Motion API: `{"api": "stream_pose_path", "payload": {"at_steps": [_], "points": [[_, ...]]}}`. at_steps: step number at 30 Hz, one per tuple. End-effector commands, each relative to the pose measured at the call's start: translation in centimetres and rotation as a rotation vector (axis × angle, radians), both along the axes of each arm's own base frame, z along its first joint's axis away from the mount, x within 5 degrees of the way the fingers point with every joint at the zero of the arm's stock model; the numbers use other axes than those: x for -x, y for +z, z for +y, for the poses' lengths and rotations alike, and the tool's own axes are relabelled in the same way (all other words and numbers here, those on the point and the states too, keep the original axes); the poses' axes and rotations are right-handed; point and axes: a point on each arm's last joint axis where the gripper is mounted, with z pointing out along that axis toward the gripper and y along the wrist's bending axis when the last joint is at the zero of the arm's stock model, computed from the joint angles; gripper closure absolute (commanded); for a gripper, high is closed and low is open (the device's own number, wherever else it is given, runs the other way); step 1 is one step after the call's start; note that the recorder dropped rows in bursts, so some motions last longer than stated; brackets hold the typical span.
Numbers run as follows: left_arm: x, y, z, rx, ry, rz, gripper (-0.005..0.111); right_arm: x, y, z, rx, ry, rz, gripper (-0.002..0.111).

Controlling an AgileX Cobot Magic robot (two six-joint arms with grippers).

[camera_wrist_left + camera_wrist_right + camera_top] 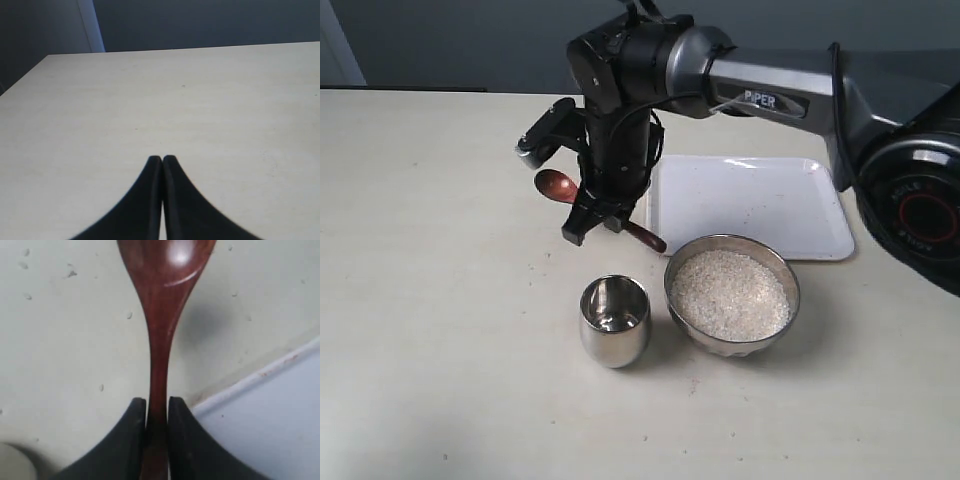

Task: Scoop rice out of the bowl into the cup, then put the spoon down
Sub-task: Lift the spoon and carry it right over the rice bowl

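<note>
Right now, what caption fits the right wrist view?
The right gripper clamps the spoon by its thin handle over the table, white tray alongside.

This looks like a robotics lab or test bench rather than a kitchen: a plain pale worktop [440,380] against a dark, featureless wall [450,40], a black-and-silver robot arm [770,100] marked PIPER, and a few utensils near a white tray [750,200].

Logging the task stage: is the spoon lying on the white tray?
No, the spoon is clamped by its handle in the right end effector, beside the tray.
</note>
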Motion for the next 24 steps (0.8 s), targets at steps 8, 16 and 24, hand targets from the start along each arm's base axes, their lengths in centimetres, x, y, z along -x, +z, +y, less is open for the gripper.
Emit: {"api": "stream_pose_path", "payload": {"at_steps": [8,16,24], "points": [[0.0,0.4,-0.1,-0.002,-0.011,-0.020,0.106,0.3,7.8,-3.0,0.091,0.021,-0.166,0.109],[0.0,0.4,-0.1,-0.002,-0.011,-0.020,0.106,0.9,13.2,-4.9,0.031,-0.042,-0.294,0.109],[0.0,0.4,-0.1,-0.002,-0.011,-0.020,0.106,4.2,14.0,-9.8,0.075,-0.116,-0.266,0.109]]}}
